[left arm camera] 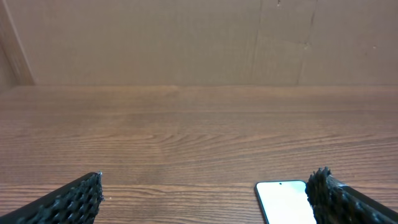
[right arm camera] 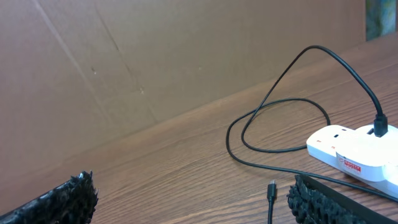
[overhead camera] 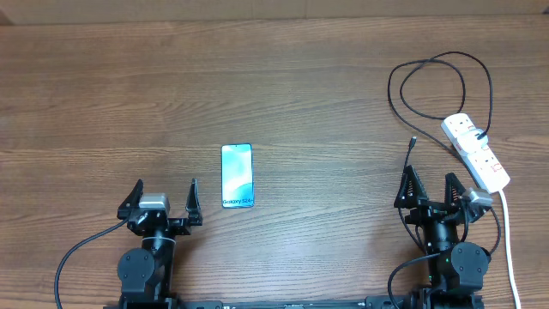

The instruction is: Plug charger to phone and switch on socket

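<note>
The phone (overhead camera: 237, 176) lies face up on the table, screen light blue, just right of my left gripper (overhead camera: 165, 202); its top edge shows in the left wrist view (left arm camera: 283, 200). The left gripper (left arm camera: 205, 196) is open and empty. The charger cable (overhead camera: 437, 81) loops at the far right and is plugged into the white socket strip (overhead camera: 477, 151). Its connector tip (overhead camera: 413, 142) lies loose just ahead of my right gripper (overhead camera: 431, 189), which is open and empty. In the right wrist view the tip (right arm camera: 272, 188), cable (right arm camera: 280, 102) and socket (right arm camera: 354, 152) show.
The socket's thick white cord (overhead camera: 508, 240) runs down the right side toward the table's front edge. A cardboard wall (left arm camera: 186, 40) stands behind the table.
</note>
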`<move>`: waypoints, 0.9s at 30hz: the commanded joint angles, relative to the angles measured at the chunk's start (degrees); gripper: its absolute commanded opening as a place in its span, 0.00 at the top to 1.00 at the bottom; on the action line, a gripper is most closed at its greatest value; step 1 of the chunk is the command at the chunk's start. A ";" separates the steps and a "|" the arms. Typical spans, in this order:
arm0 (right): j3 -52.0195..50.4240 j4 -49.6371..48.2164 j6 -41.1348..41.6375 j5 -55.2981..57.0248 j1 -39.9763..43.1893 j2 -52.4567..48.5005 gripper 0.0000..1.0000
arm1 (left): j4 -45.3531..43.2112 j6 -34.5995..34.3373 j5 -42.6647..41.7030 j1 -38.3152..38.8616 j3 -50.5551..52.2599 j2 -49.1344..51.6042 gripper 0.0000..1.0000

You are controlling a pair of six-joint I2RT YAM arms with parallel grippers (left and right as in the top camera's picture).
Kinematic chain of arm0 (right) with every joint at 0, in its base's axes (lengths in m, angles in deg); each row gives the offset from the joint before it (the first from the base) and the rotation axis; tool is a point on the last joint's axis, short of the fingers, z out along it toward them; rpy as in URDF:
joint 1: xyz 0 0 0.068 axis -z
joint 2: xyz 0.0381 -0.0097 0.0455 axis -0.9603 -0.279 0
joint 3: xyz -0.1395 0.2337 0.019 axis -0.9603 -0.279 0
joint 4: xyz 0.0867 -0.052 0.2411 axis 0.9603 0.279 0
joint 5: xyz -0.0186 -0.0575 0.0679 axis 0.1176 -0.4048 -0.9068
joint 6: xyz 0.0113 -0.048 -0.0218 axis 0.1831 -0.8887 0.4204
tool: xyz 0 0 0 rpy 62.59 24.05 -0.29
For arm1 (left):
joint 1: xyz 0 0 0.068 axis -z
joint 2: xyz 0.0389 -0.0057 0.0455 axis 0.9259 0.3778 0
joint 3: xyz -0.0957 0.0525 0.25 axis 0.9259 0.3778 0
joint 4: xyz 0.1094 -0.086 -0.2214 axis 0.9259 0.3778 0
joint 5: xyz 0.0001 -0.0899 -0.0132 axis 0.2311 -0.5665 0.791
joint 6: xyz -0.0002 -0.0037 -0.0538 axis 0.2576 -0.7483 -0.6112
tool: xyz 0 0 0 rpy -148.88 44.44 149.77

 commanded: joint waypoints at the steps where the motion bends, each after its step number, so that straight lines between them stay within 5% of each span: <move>1: -0.61 -0.37 -0.63 0.24 0.17 0.61 0.00 | -0.02 -0.39 -0.79 -0.39 0.17 -0.57 0.01; 27: -0.61 -0.37 -0.66 0.24 0.17 0.61 0.00 | -0.92 -0.22 -2.19 -0.39 -0.11 -0.57 0.00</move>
